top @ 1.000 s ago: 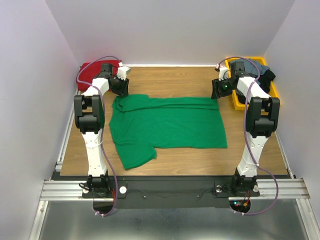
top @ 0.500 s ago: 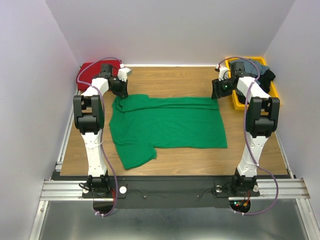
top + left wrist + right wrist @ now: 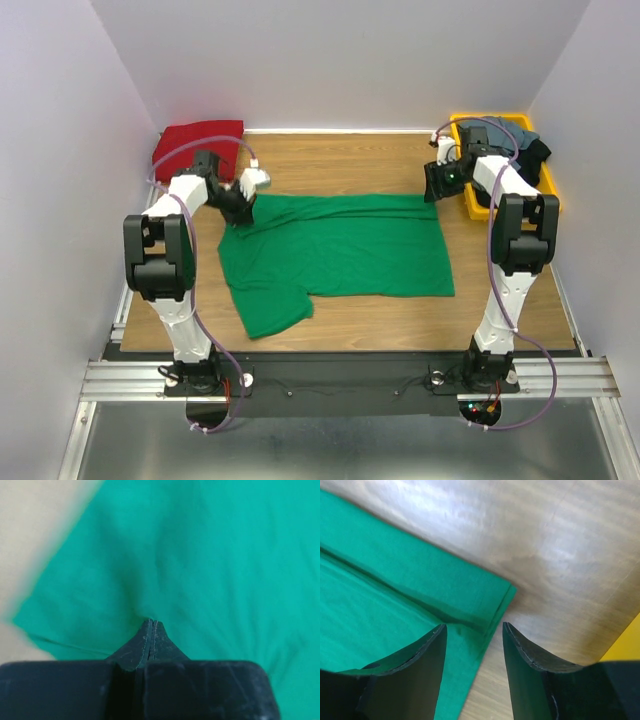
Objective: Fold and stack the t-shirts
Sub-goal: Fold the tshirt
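The bright green t-shirt (image 3: pixel 340 250) lies spread on the wooden table, its far edge folded over. My left gripper (image 3: pixel 241 204) is down on the shirt's far left corner. In the left wrist view its jaws are closed together (image 3: pixel 151 623), pinching the green cloth (image 3: pixel 210 555), which puckers at the tips. My right gripper (image 3: pixel 437 181) is open just above the shirt's far right corner (image 3: pixel 395 595), one finger over the cloth and one over bare wood (image 3: pixel 475 630). A dark red t-shirt (image 3: pixel 198 140) lies folded at the back left.
A yellow plastic tray (image 3: pixel 478 205) stands at the back right beside the right arm, with grey and black shirts (image 3: pixel 520 142) heaped in it. Walls close in the table on three sides.
My left arm swung away from the red shirt, toward me, onto the green shirt's far left corner; that corner is now bunched under the gripper. The right arm has not moved.
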Tool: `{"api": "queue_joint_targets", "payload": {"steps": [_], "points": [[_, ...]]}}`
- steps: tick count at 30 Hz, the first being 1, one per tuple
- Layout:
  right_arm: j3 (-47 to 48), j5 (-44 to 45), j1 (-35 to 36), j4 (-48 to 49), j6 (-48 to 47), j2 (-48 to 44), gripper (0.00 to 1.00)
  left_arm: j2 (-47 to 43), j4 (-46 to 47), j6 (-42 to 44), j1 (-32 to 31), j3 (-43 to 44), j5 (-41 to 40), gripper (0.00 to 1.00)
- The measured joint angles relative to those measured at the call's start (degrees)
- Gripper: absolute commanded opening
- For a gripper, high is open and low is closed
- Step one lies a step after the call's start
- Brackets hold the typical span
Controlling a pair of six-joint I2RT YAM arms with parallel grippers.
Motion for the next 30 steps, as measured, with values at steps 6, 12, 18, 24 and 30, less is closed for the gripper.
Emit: {"api": "queue_joint_targets", "payload": {"steps": [6, 12, 18, 24, 30], "points": [[-2.6, 1.4, 0.0, -0.3, -1.7, -0.1, 0.45, -3.4, -5.3, 14.4, -1.0, -15.3, -1.7, 0.35], [-3.4, 2.1, 0.0, -0.7, -3.1, -0.2, 0.40, -10.3, -7.2, 19.9, -2.3, -18.7, -3.1, 0.67], [-3.4, 1.4, 0.0, -1.6, -3.3, -0.2, 0.36, -8.3, -8.2, 17.0, -2.3, -10.8, 0.2, 0.65], [-1.8, -0.4, 0.0, -2.5, -2.4, -0.2, 0.38, -3.7, -2.0, 5.4, -2.5, -3.8, 3.1, 0.65], [0.2, -1.0, 0.0, -2.7, -1.6, -0.2, 0.44, 3.3, 3.6, -6.1, -3.9, -0.8, 3.8, 0.66]]}}
